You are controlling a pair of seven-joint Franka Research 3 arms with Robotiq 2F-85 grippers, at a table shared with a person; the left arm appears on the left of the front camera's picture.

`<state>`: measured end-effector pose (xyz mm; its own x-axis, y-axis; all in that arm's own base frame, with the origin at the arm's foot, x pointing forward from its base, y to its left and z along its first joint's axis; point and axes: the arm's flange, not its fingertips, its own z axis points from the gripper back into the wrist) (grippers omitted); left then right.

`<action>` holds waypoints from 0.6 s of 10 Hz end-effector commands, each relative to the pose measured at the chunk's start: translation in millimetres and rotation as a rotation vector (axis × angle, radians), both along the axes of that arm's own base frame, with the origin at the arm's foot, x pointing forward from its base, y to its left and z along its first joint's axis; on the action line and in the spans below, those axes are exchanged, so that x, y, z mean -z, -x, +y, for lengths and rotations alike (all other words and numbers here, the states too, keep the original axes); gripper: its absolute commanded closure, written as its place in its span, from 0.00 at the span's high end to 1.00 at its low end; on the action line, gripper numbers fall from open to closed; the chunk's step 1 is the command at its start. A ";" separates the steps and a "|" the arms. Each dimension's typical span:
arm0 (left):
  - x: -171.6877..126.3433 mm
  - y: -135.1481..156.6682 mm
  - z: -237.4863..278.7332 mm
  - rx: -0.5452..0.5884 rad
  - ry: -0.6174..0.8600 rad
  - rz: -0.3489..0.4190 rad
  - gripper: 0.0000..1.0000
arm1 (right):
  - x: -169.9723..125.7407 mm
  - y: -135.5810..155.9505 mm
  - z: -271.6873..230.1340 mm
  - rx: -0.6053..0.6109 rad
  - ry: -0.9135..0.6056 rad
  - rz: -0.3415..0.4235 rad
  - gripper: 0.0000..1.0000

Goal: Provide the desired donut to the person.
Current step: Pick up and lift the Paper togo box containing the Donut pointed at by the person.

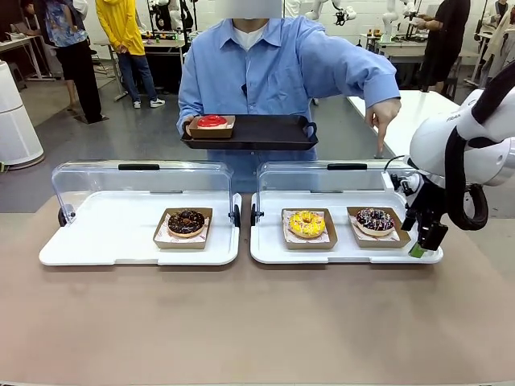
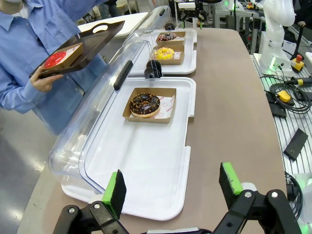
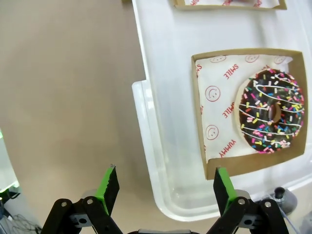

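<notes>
The person (image 1: pixel 273 72) in a light blue shirt stands at the far side, holding a black tray (image 1: pixel 265 133) that carries a red donut (image 1: pixel 211 122) in a box. Their other hand (image 1: pixel 380 119) points a finger down toward the right end of the right white tray (image 1: pixel 269 249). That tray holds a yellow donut (image 1: pixel 306 224) and a chocolate sprinkle donut (image 1: pixel 375 219) (image 3: pixel 271 111). A chocolate nut donut (image 1: pixel 186 223) (image 2: pixel 145 104) sits on the left white tray (image 1: pixel 96 241). My right gripper (image 1: pixel 424 240) (image 3: pixel 165 187) hangs open just beside the sprinkle donut's box. My left gripper (image 2: pixel 170 187) is open and held up beyond the left tray's left end.
Clear hinged lids (image 1: pixel 145 181) stand open behind both trays. The brown table (image 1: pixel 257 322) spreads in front of the trays. Cables and an emergency stop button (image 2: pixel 298 61) lie beside the table in the left wrist view. Other people stand far behind.
</notes>
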<state>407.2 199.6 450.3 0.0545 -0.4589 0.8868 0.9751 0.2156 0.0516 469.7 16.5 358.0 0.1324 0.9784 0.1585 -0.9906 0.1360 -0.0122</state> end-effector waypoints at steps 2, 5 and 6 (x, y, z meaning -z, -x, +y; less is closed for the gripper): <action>-0.5 1.5 1.1 -0.003 0.004 -0.004 1.00 | 5.8 -18.7 -3.6 -0.004 -0.042 0.017 1.00; -0.5 1.5 1.1 -0.003 0.004 -0.004 1.00 | 12.5 -34.6 -6.6 0.023 -0.054 0.030 1.00; -0.5 1.5 1.1 -0.003 0.004 -0.004 1.00 | 14.8 -38.8 -7.8 0.029 -0.052 0.034 1.00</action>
